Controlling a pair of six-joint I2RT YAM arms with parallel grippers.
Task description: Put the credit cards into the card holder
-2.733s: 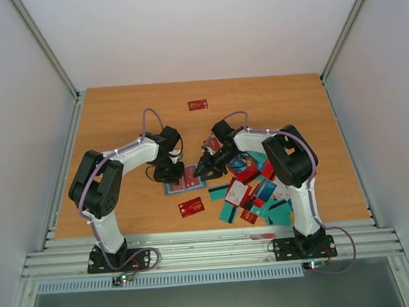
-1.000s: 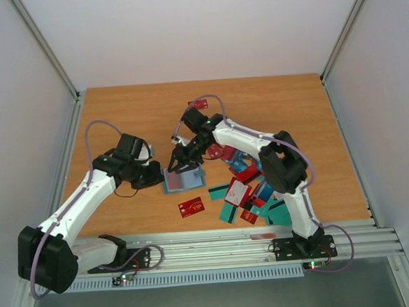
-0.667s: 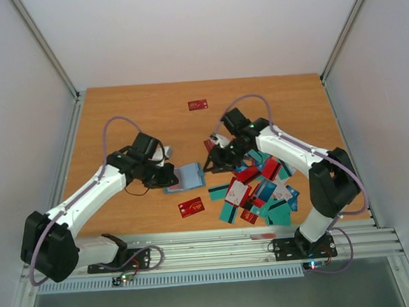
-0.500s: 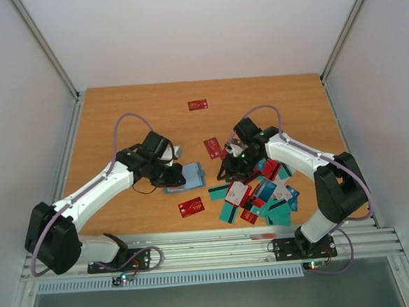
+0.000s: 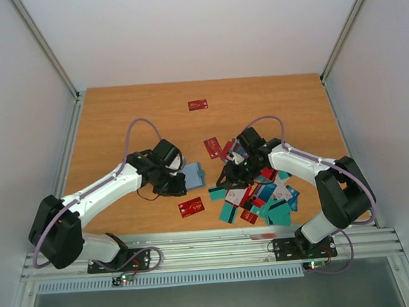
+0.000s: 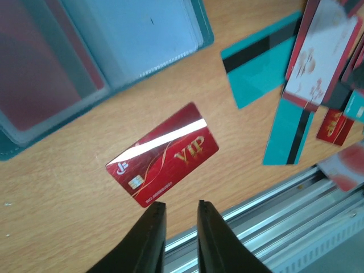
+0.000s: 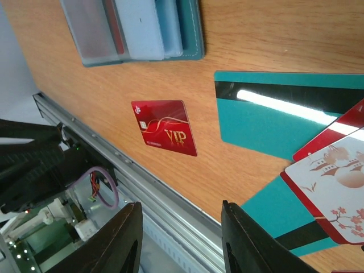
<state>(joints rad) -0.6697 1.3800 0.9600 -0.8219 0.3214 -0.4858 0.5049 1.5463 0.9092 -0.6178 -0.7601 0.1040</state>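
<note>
The left tool (image 6: pixel 181 224) has its two dark fingers a narrow gap apart, with nothing between them. The tips point down at the tabletop (image 5: pixel 118 124), just short of the near edge of a red card (image 6: pixel 164 153). That card lies flat and alone, with "VIP" in gold letters, a chip and a small logo.

Seen from overhead, the card holder (image 6: pixel 96 57) lies just beside this tool at about 3 o'clock and the VIP card at about 5 o'clock. The holder is spread open, clear pockets up and teal cover underneath. A reddish card (image 6: pixel 34 79) shows through one pocket, while the pale blue pocket next to it looks bare.

The right tool (image 7: pixel 179 239) has its fingers well apart and holds nothing. From it the holder is at 9 o'clock, and a heap of cards (image 5: pixel 260 192) spreads toward 4 o'clock in teal, red, blue and white. Nearest the tool in that heap are a teal card with a dark stripe (image 7: pixel 284 114) and a white card with a red edge and blossom print (image 7: pixel 333 190).

Two more red cards lie apart, one (image 5: pixel 213 148) at 11 o'clock from the right tool and another (image 5: pixel 198 105) farther off toward 12; their print is too small to read.
</note>
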